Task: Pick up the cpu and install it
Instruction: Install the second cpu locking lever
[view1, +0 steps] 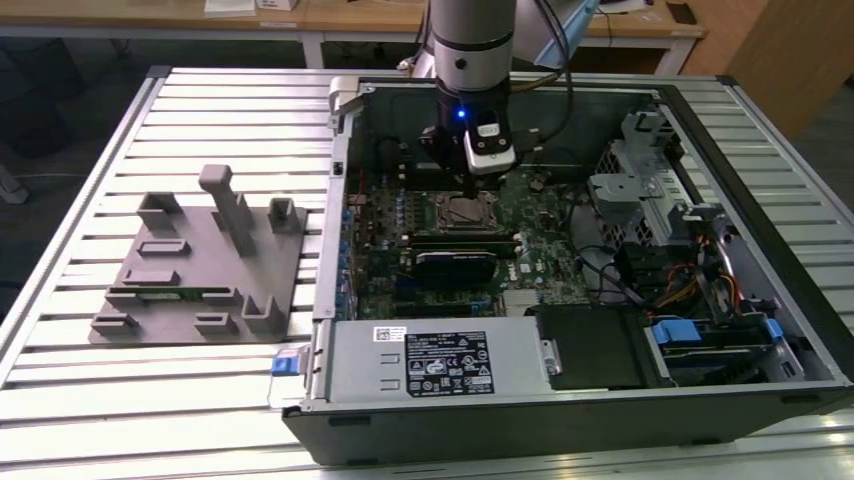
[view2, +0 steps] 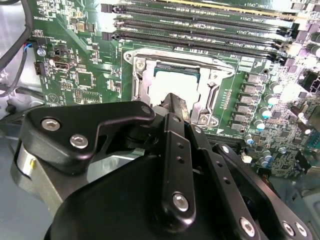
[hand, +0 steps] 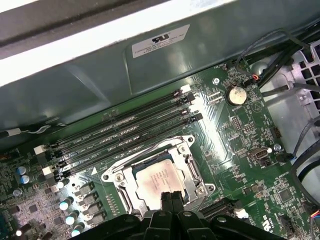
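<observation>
Gripper (hand: 171, 196) fingers look pressed together, holding nothing, their tips just above the cpu (hand: 159, 181), perhaps touching its near edge. The cpu lies flat in the socket (hand: 192, 167) on the green board (hand: 240, 145), inside the open computer case (view1: 340, 150), toward the case's far wall and beside the long memory slots (hand: 125, 132). It seems already seated, the metal frame around it open. The chip should be light, stiff and thin, with a slick metal top and delicate contacts underneath; it is best held by two opposite edges and kept level, never pressed on one corner
</observation>
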